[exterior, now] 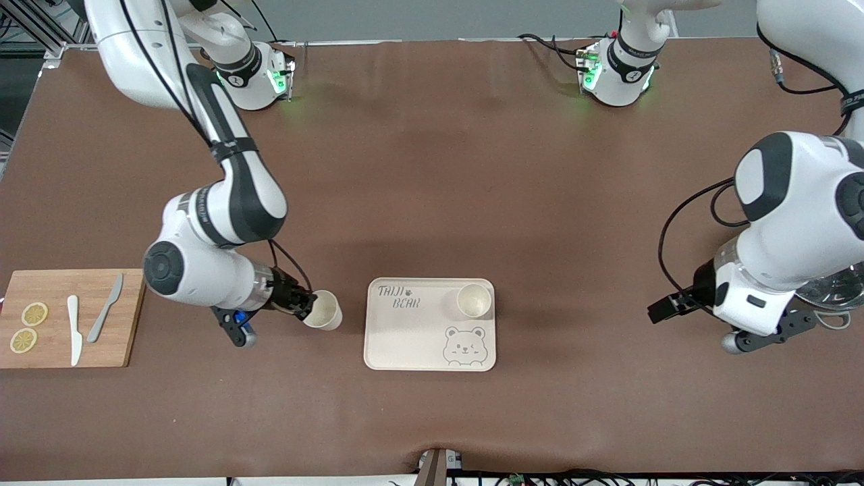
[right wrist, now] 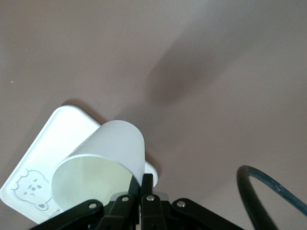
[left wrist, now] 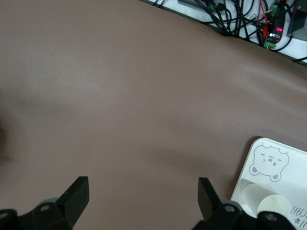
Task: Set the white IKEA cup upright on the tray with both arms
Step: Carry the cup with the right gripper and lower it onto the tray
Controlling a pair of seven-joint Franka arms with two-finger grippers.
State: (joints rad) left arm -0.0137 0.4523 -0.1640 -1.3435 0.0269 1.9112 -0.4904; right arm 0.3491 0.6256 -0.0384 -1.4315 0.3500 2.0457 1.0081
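Observation:
The cream-white tray (exterior: 412, 337) with the bear drawing lies in the middle of the table, toward the front camera. One white cup (exterior: 474, 300) stands upright on its corner toward the left arm's end; it also shows in the left wrist view (left wrist: 273, 206). My right gripper (exterior: 307, 304) is shut on the rim of a second white cup (exterior: 324, 312) and holds it tilted well above the table, beside the tray toward the right arm's end. In the right wrist view the fingers (right wrist: 143, 179) pinch the cup wall (right wrist: 115, 143), with the tray (right wrist: 53, 139) past it. My left gripper (exterior: 668, 307) is open and empty (left wrist: 144, 196), high over bare table toward the left arm's end.
A wooden cutting board (exterior: 67, 317) with two lemon slices (exterior: 28, 327), a white knife (exterior: 74, 329) and a grey knife (exterior: 106, 307) lies at the right arm's end. A clear glass bowl (exterior: 833, 287) sits partly under the left arm. Cables (left wrist: 240, 19) hang at the table's front edge.

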